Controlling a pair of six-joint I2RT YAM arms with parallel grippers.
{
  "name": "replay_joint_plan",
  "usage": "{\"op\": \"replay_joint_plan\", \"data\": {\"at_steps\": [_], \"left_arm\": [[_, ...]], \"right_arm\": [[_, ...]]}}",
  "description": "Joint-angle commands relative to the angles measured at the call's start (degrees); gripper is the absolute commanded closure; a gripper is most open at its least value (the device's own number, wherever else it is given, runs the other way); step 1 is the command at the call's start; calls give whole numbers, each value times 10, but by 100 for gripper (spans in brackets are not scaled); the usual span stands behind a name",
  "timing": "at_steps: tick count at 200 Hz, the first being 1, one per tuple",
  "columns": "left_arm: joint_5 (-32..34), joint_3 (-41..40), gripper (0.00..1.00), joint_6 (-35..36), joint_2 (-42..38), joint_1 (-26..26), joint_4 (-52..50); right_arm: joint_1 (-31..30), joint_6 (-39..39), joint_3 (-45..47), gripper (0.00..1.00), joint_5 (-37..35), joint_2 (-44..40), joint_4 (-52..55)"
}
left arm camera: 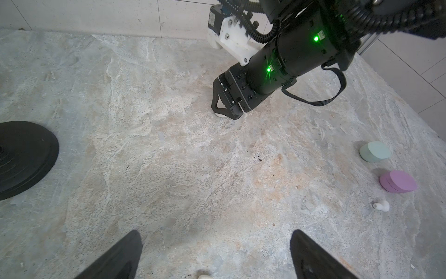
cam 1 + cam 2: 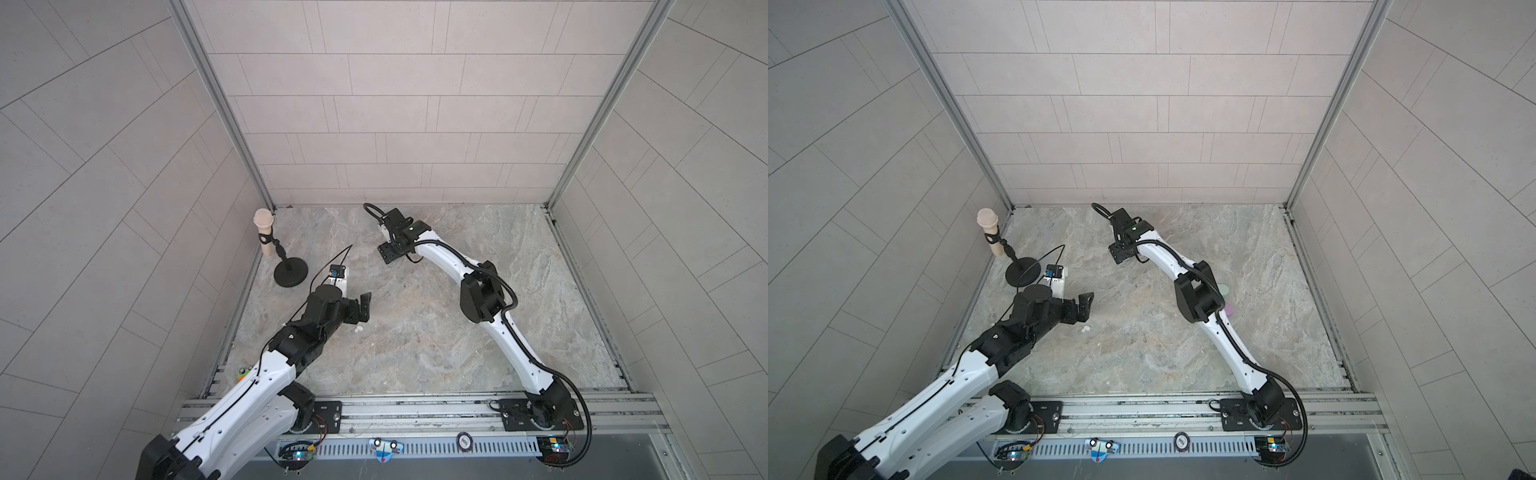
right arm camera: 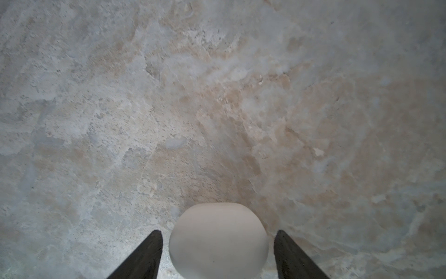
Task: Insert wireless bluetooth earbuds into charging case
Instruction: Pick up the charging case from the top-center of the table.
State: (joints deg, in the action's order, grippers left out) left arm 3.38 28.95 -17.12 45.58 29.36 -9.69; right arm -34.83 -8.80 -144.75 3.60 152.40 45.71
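A white rounded charging case [image 3: 218, 241] lies on the stone table between the fingers of my right gripper [image 3: 218, 232]. The jaws stand open, with a small gap on each side of the case. In the left wrist view, the right gripper [image 1: 226, 112] points down at the table and only a sliver of the white case [image 1: 220, 116] shows under it. My left gripper [image 1: 215, 233] is open wide and holds nothing. It hovers over a white earbud [image 2: 358, 329] at the near left. Another white earbud [image 1: 381, 205] lies beside a lilac case [image 1: 398, 181] and a mint case [image 1: 375, 151].
A microphone on a black round-based stand [image 2: 291, 272] stands at the far left of the table. In a top view the right arm's elbow [image 2: 1196, 297] covers most of the mint case [image 2: 1224, 289] and lilac case [image 2: 1229, 309]. Tiled walls enclose three sides.
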Motion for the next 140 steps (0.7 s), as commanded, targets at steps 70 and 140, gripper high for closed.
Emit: {"op": "replay_joint_plan", "data": {"at_steps": [70,140], "left_arm": [[1,-2,0,0,-2,-2,10],[2,-3,0,2,-3,-2,9]], "right_arm": [[-3,-4,-9,36,-1,15,19],[-4,-22,-9,39,-11,-20,38]]}}
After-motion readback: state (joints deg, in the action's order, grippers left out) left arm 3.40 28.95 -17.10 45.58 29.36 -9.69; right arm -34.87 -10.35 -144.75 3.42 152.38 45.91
